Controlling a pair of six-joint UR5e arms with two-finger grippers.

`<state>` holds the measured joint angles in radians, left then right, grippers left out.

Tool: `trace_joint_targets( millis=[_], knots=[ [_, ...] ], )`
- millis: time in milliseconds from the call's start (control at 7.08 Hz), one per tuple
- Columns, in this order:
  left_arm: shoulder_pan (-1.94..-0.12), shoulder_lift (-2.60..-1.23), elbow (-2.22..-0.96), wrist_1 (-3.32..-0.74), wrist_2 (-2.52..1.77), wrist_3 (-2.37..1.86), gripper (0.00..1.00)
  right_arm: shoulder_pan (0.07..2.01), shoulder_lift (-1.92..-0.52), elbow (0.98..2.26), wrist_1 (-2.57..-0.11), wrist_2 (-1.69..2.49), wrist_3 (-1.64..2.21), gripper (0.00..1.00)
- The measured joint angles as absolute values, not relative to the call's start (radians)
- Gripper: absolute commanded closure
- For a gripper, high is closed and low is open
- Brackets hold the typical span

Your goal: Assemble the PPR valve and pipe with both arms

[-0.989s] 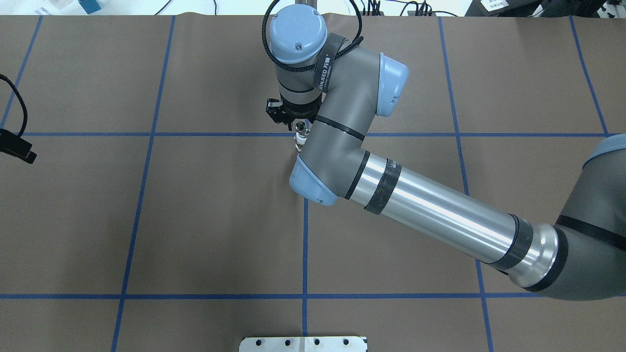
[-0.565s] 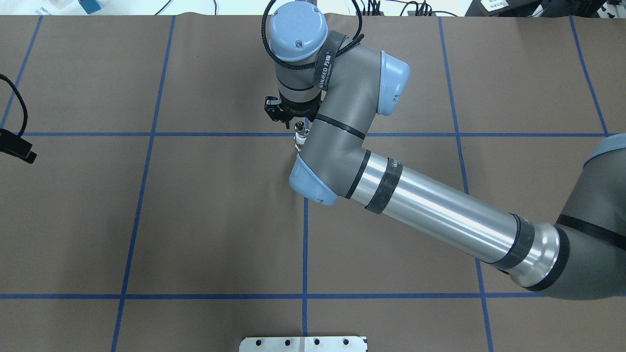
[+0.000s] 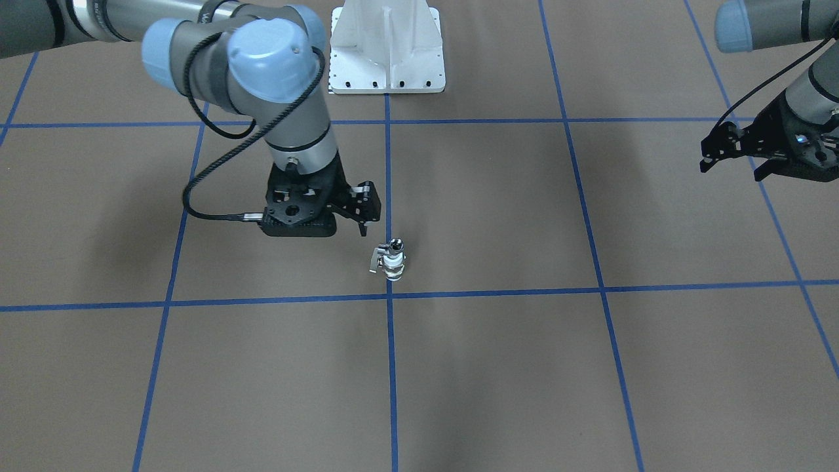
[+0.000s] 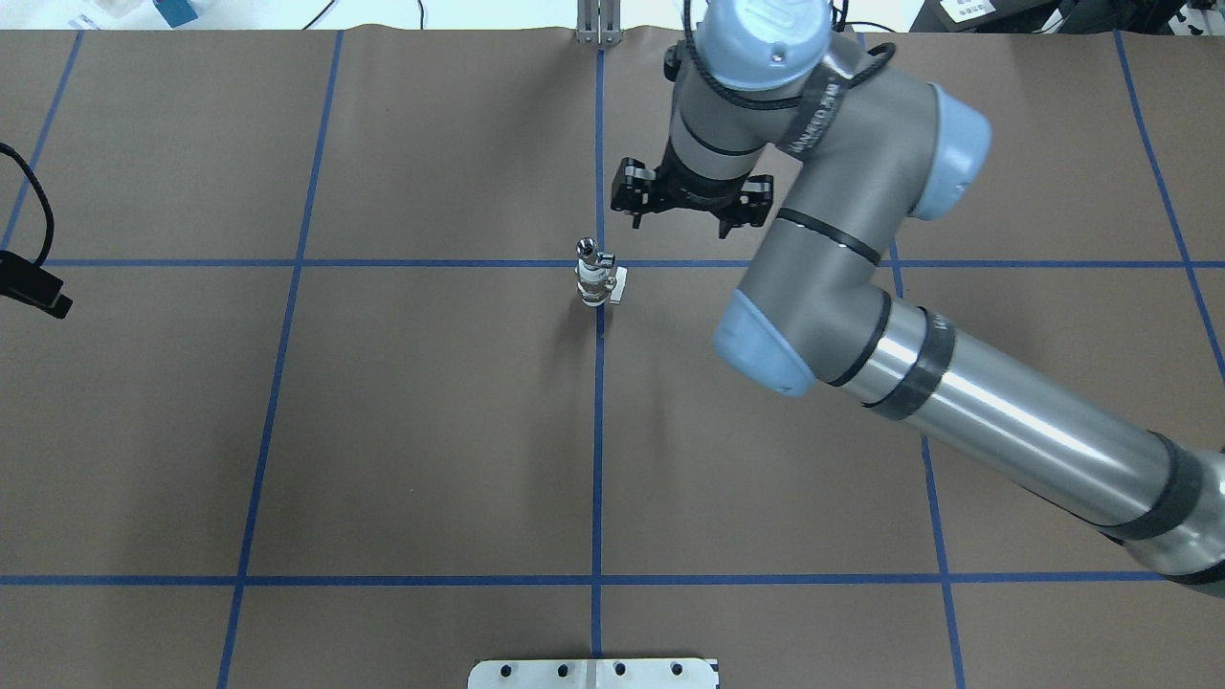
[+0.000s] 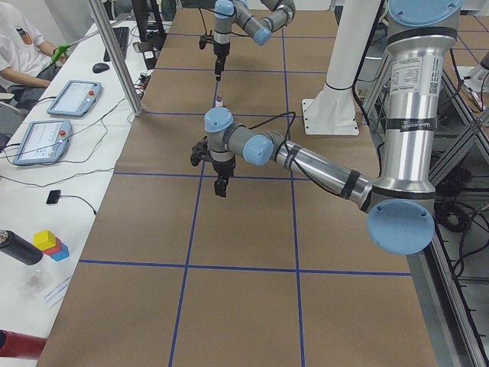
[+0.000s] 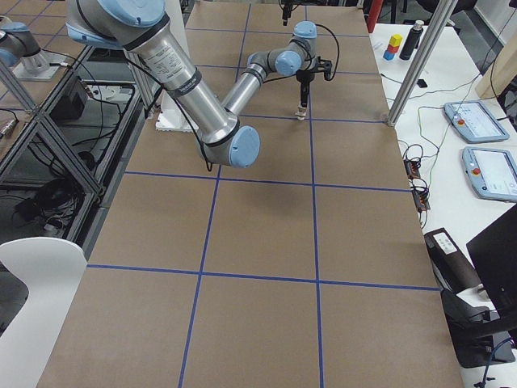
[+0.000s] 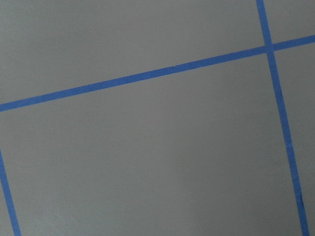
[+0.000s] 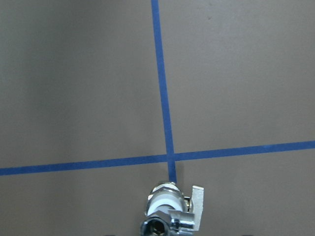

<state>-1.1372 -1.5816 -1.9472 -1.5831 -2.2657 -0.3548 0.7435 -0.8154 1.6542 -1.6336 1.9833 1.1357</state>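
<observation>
The PPR valve (image 4: 595, 283) stands upright on the brown table near the central tape crossing, with its pale lever (image 4: 619, 284) to one side. The chrome pipe (image 4: 587, 252) sits in its top end. In the front-facing view the valve (image 3: 393, 265) carries the pipe (image 3: 396, 246) too. My right gripper (image 4: 679, 227) is open and empty, above the table beside the valve and not touching it. The right wrist view shows the valve (image 8: 167, 202) at its bottom edge. My left gripper (image 3: 731, 169) is open and empty, far off on my left side.
A white bolted pedestal (image 3: 387, 59) stands at the robot's side of the table. Blue tape lines (image 4: 597, 431) grid the brown cover. A thin metal post (image 4: 598, 24) stands at the far edge. The left wrist view shows only table and tape (image 7: 147, 76).
My right arm has swung to the right, away from the valve and pipe, which it partly hid before. The valve and pipe stand in the same spot. The left arm has not moved.
</observation>
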Motion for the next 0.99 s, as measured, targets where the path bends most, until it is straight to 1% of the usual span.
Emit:
trace_joint_targets(
  millis=[282, 424, 706, 989],
  knots=[
    [-1.162, -1.578, -1.947, -1.586, -2.272, -0.333, 0.01, 0.853, -1.037, 1.798, -1.631, 2.044, 0.927, 0.0],
    [-1.188, -1.574, -1.945, -1.586, -2.279, -0.303, 0.01, 0.921, -1.142, 1.837, -1.628, 2.075, 0.79, 0.0],
    [-1.272, -1.546, -1.922, -1.587, -2.295, -0.17, 0.01, 1.085, -1.315, 1.853, -1.626, 2.153, 0.504, 0.0],
    [-1.386, -1.535, -1.843, -1.59, -2.35, -0.032, 0.01, 1.226, -1.448, 1.813, -1.595, 2.203, 0.248, 0.0]
  ],
)
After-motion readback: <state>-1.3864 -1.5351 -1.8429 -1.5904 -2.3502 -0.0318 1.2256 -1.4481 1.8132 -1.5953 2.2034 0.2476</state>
